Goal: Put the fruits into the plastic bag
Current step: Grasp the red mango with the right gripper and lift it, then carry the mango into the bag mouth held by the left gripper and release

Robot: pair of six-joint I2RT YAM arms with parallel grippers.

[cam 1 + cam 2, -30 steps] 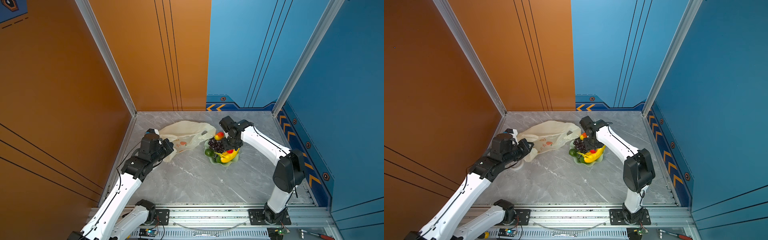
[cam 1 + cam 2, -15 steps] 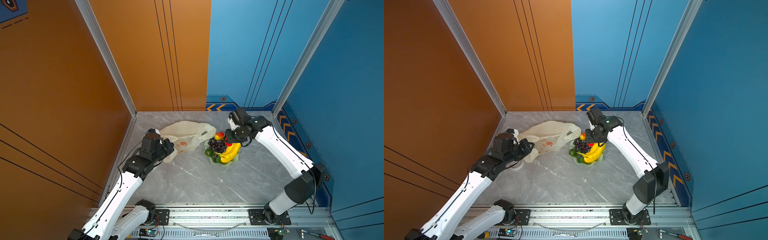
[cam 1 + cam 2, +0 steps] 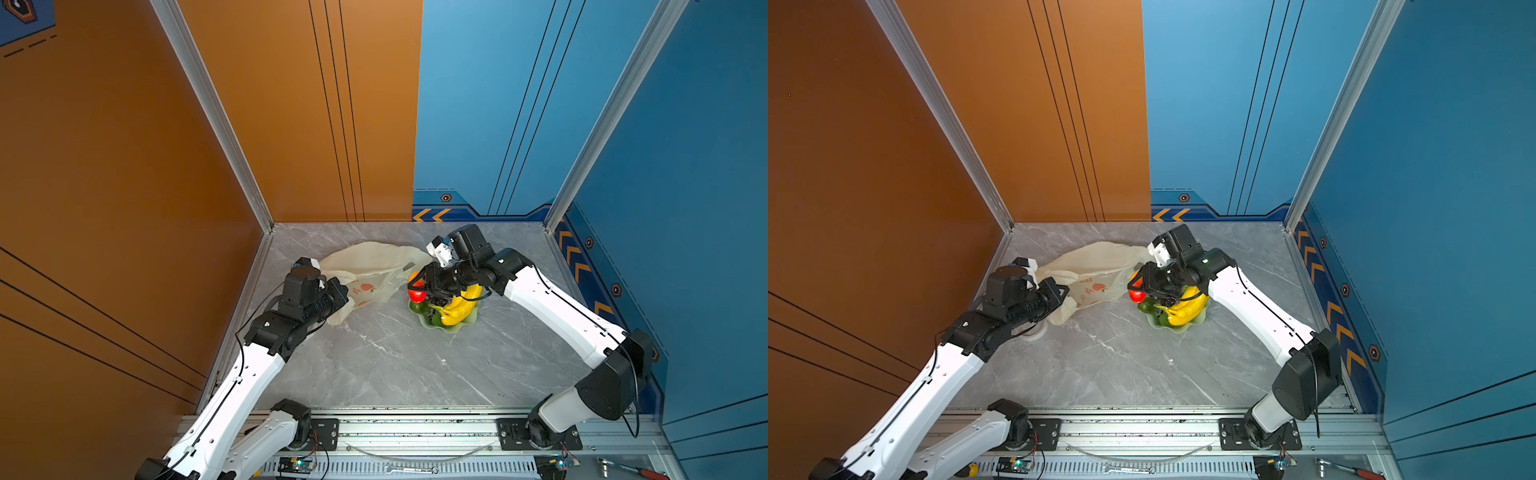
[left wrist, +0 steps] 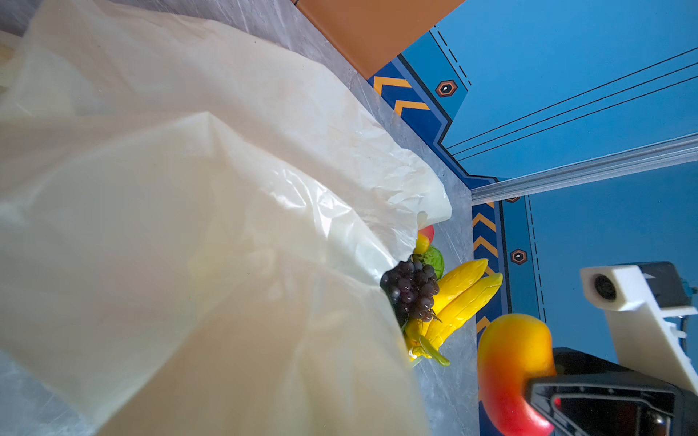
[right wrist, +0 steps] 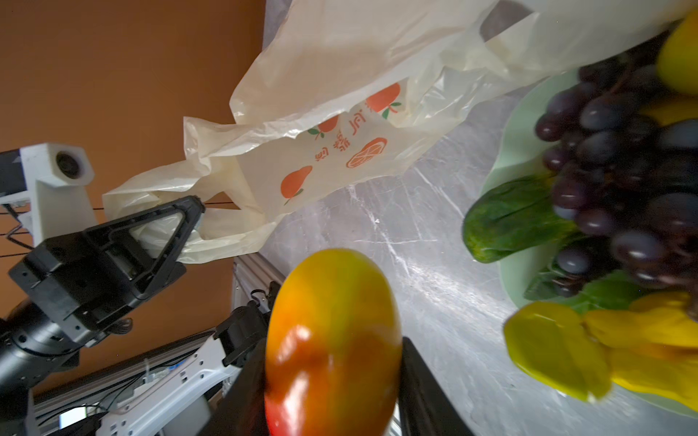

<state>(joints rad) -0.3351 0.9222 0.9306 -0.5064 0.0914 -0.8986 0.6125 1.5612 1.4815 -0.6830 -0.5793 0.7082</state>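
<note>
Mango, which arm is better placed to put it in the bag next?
Right. The right tool grips the mango just beside the bag. The left tool is shut on a bag handle, so it isn't free.

The only lettering we find sits on the thin, crinkly cream-white translucent plastic bag point(image 5: 332, 68). It is a short row of orange characters point(image 5: 340, 141), printed among orange fruit drawings beside an orange slice drawing point(image 5: 366, 153). The row lies ahead of our right gripper point(image 5: 332, 362), between it and our left gripper point(image 5: 190, 211), nearer the left fingertips. The strokes are creased and turned sideways, so we cannot read them, and in both top views they are only an orange smudge. Beyond the right gripper, the dark blue wall band point(image 3: 498, 216) carries two orange chevrons point(image 3: 432, 215) and a small hexagon badge point(image 3: 446, 198). More chevrons run along the wall behind its wrist.
</note>
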